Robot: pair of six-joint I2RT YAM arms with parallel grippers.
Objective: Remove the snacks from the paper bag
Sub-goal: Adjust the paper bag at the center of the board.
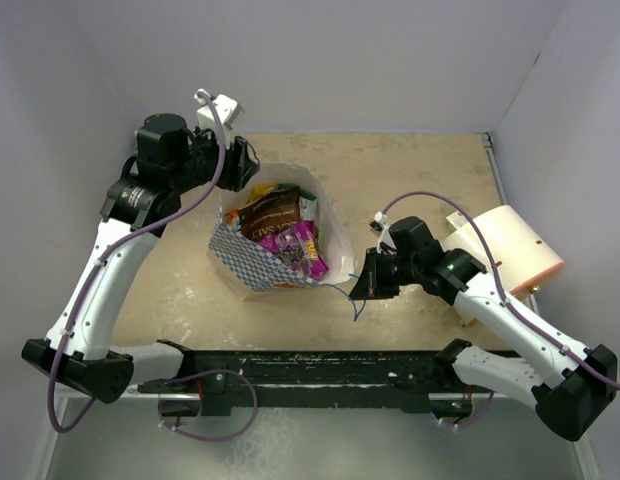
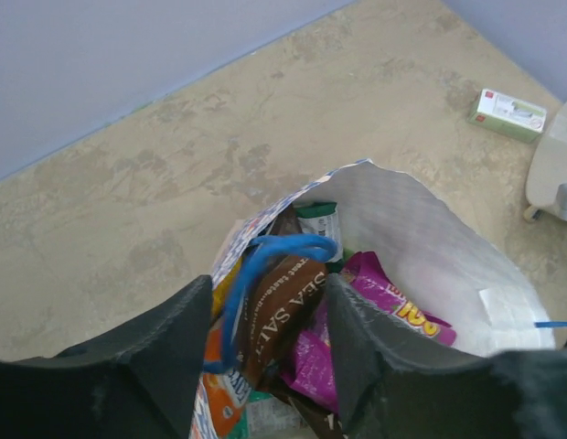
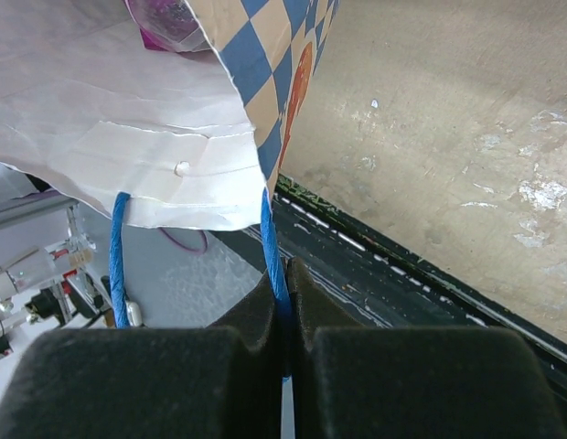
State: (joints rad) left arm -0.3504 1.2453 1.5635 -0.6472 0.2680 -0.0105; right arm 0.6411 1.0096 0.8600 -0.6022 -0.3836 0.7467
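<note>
Pinching a blue handle (image 3: 273,245) of the paper bag (image 1: 252,262) — right tool (image 3: 288,283); left tool (image 2: 270,302) released above its rim

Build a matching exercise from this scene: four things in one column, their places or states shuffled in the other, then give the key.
Column one
1. right gripper
2. left gripper
3. dark brown shiny snack pouch
4. large cream-peach cylinder

Column two
A. lies in the mouth of the cream-white checkered paper bag
B. fingers apart, blue string loop between them
C. sits at the right side of the table
D. fingers shut on a thin blue string handle

Pairs: 1-D, 2-B, 3-A, 4-C
</note>
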